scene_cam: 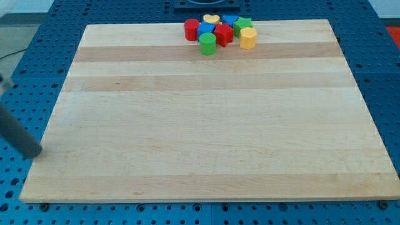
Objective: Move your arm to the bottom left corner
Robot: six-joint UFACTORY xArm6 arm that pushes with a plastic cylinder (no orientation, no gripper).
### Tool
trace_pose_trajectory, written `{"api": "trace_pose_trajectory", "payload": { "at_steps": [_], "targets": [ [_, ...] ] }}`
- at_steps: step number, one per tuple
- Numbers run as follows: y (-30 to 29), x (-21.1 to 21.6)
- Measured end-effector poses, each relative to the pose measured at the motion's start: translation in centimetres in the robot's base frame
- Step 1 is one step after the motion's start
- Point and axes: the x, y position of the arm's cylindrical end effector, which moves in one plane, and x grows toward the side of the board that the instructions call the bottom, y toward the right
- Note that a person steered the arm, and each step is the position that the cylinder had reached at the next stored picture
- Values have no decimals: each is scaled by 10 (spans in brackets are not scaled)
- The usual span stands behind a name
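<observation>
My rod comes in from the view's left edge and its tip (33, 152) rests just off the wooden board's (200, 125) left edge, near the bottom left corner. It is far from all the blocks. The blocks sit in a tight cluster at the top centre: a red cylinder (191, 30), a yellow heart (211, 20), a blue block (205, 30), a green cylinder (207, 44), a red block (224, 34), a blue block (230, 21), a green star-like block (243, 25) and a yellow cylinder (249, 38).
The board lies on a blue perforated table (37, 37). A dark base (206, 5) shows at the view's top centre.
</observation>
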Motion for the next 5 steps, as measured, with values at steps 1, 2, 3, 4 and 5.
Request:
{"api": "trace_pose_trajectory", "payload": {
  "at_steps": [1, 2, 3, 4, 5],
  "targets": [
    [0, -106],
    [0, -228],
    [3, -334],
    [4, -337],
    [4, -318]
  ]
}}
